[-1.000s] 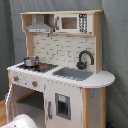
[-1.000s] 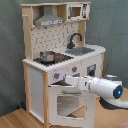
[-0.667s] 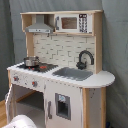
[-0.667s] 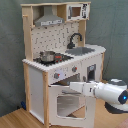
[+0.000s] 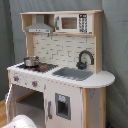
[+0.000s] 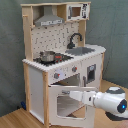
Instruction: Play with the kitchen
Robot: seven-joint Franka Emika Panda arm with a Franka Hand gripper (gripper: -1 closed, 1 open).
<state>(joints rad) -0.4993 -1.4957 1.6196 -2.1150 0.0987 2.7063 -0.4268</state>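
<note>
The kitchen (image 5: 65,75) (image 6: 60,60) is a tall white and light-wood toy with a grey hood (image 5: 39,26), a black faucet (image 5: 85,59), a sink (image 5: 74,73) and a stovetop holding a small metal pot (image 6: 47,56). Its windowed oven door (image 6: 70,102) stands swung open. In the second exterior view my gripper (image 6: 74,93) reaches in from the right and lies along the door's top edge. The white arm (image 6: 112,102) trails behind it. The first exterior view shows only a white part of the arm (image 5: 22,121) at the bottom left.
Red-marked knobs (image 6: 56,76) line the front panel below the stovetop. A microwave (image 5: 74,22) sits in the top shelf. A grey curtain (image 6: 12,50) hangs behind the toy, which stands on a wooden floor (image 6: 20,120).
In the second exterior view my arm has shifted lower and toward the right, with the gripper now at the oven door's top edge. The door remains open.
</note>
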